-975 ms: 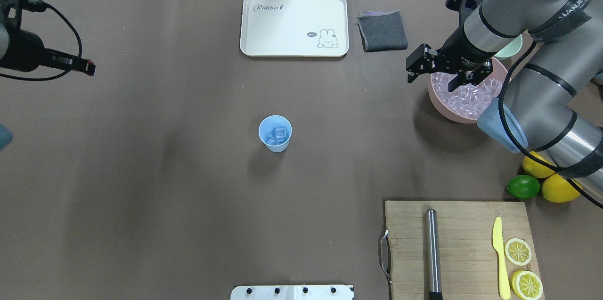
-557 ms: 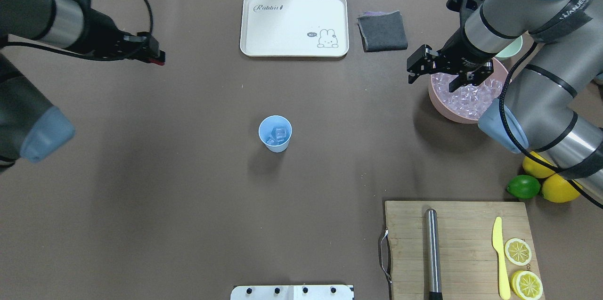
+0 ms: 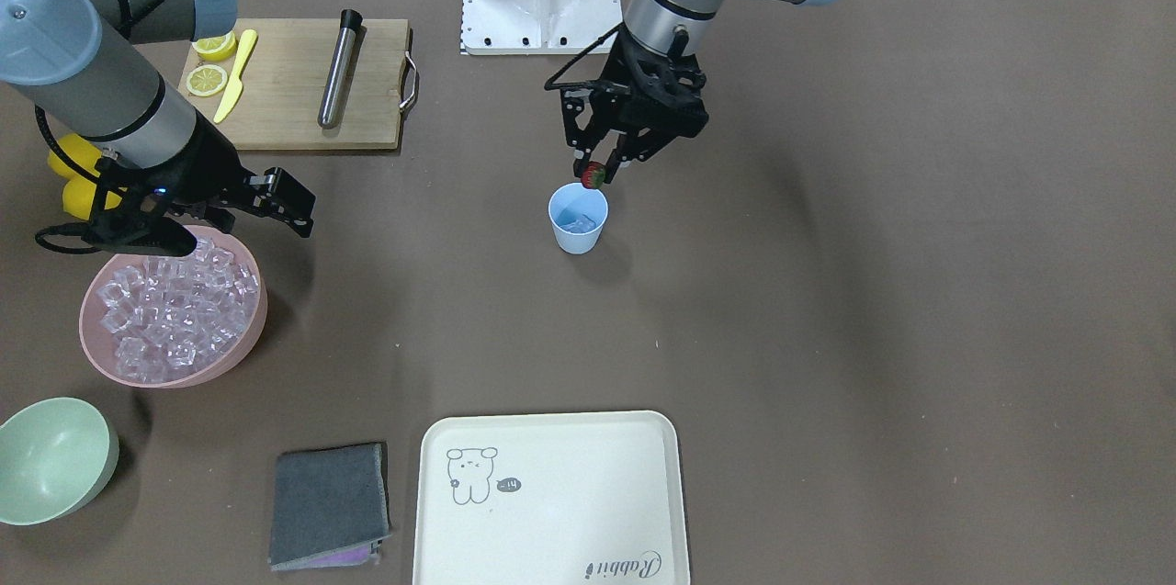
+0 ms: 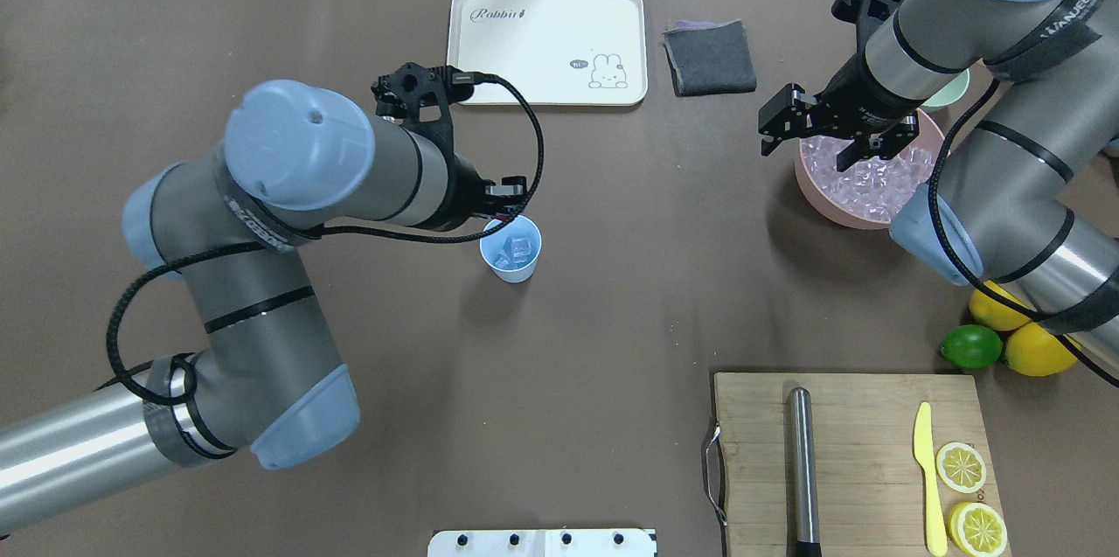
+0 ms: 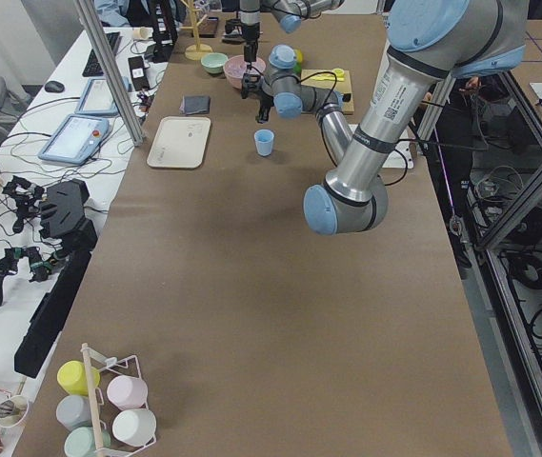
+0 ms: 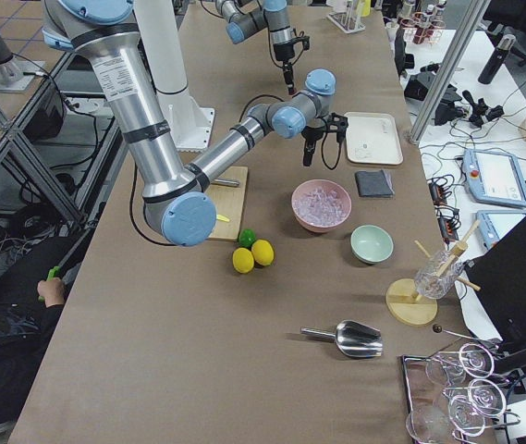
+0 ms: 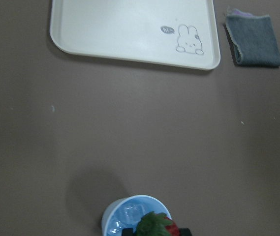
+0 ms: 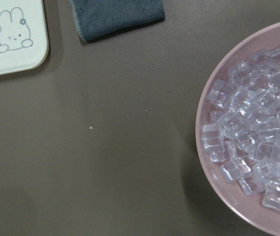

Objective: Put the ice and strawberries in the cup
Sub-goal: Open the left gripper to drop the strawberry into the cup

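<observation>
The pale-blue cup (image 3: 579,219) stands mid-table with a few cubes of ice (image 4: 516,249) inside. My left gripper (image 3: 597,172) hangs just above the cup's rim on the robot's side, shut on a red strawberry (image 3: 593,174) with a green cap. In the left wrist view the strawberry (image 7: 154,225) sits over the cup (image 7: 122,216). More ice (image 3: 170,309) fills the pink bowl (image 3: 250,335). My right gripper (image 3: 234,222) hovers open over that bowl's edge, nothing between its fingers.
A cream tray (image 4: 546,45) and a folded grey cloth (image 4: 710,59) lie at the far side. A mint-green bowl (image 3: 50,461) sits beyond the pink bowl. The cutting board (image 4: 865,452) carries a metal muddler, yellow knife and lemon slices. Lemons (image 4: 1036,347) and a lime (image 4: 970,347) lie beside it.
My left arm has swung in from the table's left side to the cup, carrying the strawberry. The right arm has barely moved over the pink bowl.
</observation>
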`<state>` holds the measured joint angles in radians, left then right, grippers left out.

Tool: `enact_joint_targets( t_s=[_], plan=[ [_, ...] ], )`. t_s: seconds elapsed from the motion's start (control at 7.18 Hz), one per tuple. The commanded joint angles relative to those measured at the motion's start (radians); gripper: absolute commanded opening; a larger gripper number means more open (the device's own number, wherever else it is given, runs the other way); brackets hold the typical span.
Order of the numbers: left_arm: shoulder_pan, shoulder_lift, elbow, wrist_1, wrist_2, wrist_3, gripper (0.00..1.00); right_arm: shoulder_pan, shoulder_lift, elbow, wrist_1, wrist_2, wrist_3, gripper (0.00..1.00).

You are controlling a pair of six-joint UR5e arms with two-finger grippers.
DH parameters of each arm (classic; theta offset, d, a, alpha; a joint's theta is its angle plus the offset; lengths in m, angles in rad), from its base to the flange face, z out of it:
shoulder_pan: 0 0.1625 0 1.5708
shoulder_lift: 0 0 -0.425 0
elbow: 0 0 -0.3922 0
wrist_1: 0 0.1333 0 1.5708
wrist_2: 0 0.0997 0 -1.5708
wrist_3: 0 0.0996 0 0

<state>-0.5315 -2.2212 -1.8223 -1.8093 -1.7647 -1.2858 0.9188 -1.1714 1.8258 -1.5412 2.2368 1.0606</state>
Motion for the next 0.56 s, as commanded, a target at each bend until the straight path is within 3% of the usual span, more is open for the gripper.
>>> enact_joint_targets(
  t_s=[0.0, 0.42],
  plan=[
    [0.025, -0.038, 0.078, -0.002, 0.03, 0.003, 0.0, 0.0, 0.001, 0.001, 0.001, 0.0, 0.009, 0.99],
    [0.027, -0.031, 0.132, -0.027, 0.051, 0.023, 0.0, -0.002, 0.006, -0.002, 0.0, 0.0, 0.004, 0.99]
  ],
)
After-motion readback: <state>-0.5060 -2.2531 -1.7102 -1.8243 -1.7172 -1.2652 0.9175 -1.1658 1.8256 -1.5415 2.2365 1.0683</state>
